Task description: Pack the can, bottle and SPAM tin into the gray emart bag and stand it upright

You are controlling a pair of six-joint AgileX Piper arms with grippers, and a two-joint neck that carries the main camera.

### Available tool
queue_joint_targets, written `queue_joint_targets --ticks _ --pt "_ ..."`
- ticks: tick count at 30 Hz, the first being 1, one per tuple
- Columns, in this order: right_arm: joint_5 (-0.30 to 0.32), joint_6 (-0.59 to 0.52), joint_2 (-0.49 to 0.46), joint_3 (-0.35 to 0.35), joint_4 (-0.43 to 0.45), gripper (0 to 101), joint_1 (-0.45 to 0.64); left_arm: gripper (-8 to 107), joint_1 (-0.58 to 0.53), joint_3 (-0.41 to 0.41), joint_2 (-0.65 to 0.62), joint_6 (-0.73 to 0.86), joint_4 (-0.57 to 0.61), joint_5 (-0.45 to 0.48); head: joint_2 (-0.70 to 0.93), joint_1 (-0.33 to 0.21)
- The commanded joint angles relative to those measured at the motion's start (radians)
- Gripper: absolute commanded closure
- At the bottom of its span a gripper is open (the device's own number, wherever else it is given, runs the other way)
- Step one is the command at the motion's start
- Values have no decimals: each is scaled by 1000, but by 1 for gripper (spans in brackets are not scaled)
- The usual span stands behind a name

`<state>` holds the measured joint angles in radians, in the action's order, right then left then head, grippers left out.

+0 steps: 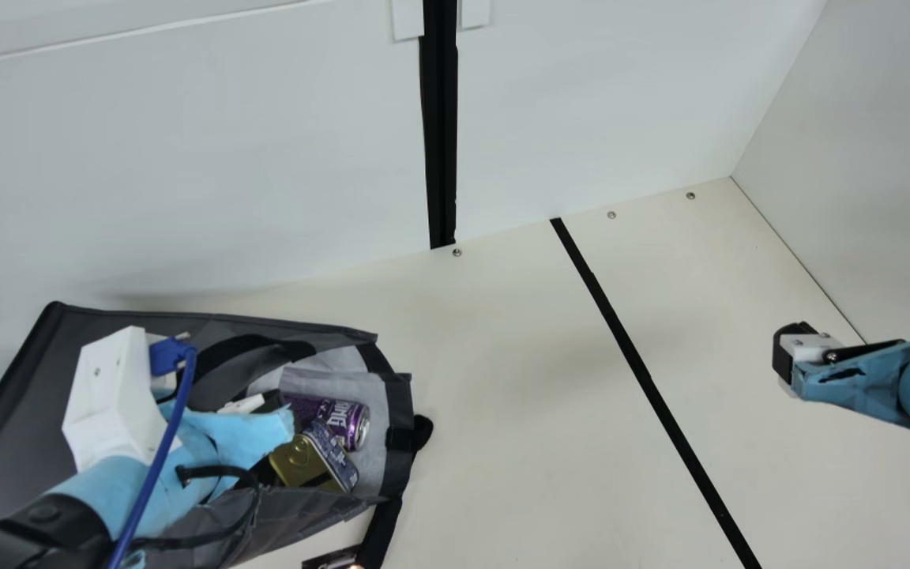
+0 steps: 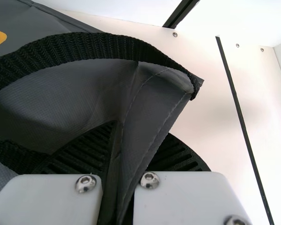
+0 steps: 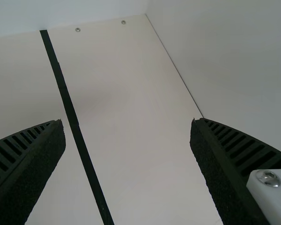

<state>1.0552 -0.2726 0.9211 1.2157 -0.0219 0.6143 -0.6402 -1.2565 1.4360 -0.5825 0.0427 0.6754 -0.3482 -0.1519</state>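
The gray bag [image 1: 9, 395] lies on its side at the main view's left, its mouth toward the table's middle. A purple can [image 1: 351, 423] and the SPAM tin [image 1: 332, 457] rest just inside that mouth, against each other. My left gripper [image 1: 272, 401] is at the bag's opening, partly hidden by its arm. In the left wrist view, my left gripper [image 2: 124, 154] is shut on a fold of the bag's side fabric [image 2: 152, 101], under a black strap. At the far right, my right gripper [image 1: 793, 356] hangs over the table; in its wrist view, the right gripper [image 3: 127, 140] stands open and holds nothing.
The cream table [image 1: 502, 411] carries a black tape line [image 1: 637, 363]. White walls [image 1: 597, 95] rise behind and at the right. A small dark object [image 1: 332, 559] lies by a bag strap at the bottom edge.
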Motion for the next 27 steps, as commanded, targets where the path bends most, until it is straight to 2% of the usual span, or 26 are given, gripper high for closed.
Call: queue_joint_targets --ticks 1,11,27 --pt "33 37 -2 18 30 6 -19 107 0 0 0 0 0 0 -1 -23" --pt "165 151 -12 88 110 6 -109 107 0 0 0 0 0 0 -1 -23" --pt "165 177 -33 40 99 6 -98 107 0 0 0 0 0 0 -1 -23"
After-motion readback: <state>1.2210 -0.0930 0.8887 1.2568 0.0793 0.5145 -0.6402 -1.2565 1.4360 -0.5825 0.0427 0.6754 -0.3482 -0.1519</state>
